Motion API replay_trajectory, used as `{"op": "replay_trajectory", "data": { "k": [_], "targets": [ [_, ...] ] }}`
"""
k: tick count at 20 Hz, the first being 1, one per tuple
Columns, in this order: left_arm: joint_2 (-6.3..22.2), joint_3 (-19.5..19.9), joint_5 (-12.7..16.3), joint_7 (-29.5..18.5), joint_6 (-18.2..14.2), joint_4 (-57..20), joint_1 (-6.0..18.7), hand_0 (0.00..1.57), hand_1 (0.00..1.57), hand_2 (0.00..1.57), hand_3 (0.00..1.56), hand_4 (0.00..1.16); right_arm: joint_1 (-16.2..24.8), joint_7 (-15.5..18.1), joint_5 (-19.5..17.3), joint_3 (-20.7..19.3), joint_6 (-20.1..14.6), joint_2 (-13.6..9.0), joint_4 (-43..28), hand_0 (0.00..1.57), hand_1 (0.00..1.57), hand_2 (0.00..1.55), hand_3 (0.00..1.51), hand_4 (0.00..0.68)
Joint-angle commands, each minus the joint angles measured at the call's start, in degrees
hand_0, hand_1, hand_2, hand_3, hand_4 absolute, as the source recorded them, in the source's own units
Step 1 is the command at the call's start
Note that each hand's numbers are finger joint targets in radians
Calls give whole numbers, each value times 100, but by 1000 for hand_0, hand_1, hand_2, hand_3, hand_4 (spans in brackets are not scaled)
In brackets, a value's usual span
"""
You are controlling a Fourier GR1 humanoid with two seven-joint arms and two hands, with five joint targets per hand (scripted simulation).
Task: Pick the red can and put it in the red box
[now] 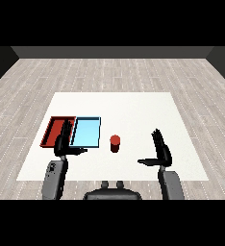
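Table: I see a white table [133, 110] on a grey plank floor [109, 72]; both trays and the can sit toward its near edge.
Red can: the red can [115, 143] stands upright on the bare table top; it is just right of the blue tray, apart from it, and inside neither tray.
Red tray: the red tray [54, 129] lies at the left; my left hand overlaps its right side, so I cannot see all of it.
Blue tray: the light blue tray [86, 131] lies right beside the red one, their long sides together; I see nothing inside it.
Left hand: my left hand [63, 143] is spread wide, fingers straight and pointing away, thumb sticking out to the right; it holds nothing; it shows in front of the seam between the two trays.
Right hand: my right hand [161, 151] is also wide, fingers straight up and forward, thumb pointing left toward the can; it holds nothing; it is well apart from the can, to the can's right.
Forearms: the grey forearms [55, 178] come in from the lower corners.
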State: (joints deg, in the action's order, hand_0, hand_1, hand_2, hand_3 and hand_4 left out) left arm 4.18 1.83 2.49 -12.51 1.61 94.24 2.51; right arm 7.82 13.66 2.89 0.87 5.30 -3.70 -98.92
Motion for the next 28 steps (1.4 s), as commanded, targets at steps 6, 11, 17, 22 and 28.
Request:
{"op": "replay_trajectory", "data": {
  "k": [6, 11, 17, 22, 28],
  "targets": [
    [-118, 12, -9, -838, 88, -8, -114, 0, 0, 0, 0, 0, 383, 773, 113, -47, 401, 10, -146, 0, 0, 0, 0, 0],
    [-298, -283, -418, -1028, -156, 142, -512, 0, 0, 0, 0, 0, 234, 1315, -42, -162, 372, 86, 523, 0, 0, 0, 0, 0],
    [-184, -23, -270, -961, -117, -178, -92, 0, 0, 0, 0, 0, -71, 478, 89, -184, 438, -25, -80, 0, 0, 0, 0, 0],
    [-43, 270, -107, -1371, 59, -727, 131, 0, 0, 0, 0, 0, -330, 459, 48, -67, 394, 163, 393, 0, 0, 0, 0, 0],
    [-151, 165, -79, -1307, 49, -486, -107, 0, 0, 0, 0, 0, -884, 342, 22, 3, 160, 360, 978, 0, 0, 0, 0, 0]
  ]
}}
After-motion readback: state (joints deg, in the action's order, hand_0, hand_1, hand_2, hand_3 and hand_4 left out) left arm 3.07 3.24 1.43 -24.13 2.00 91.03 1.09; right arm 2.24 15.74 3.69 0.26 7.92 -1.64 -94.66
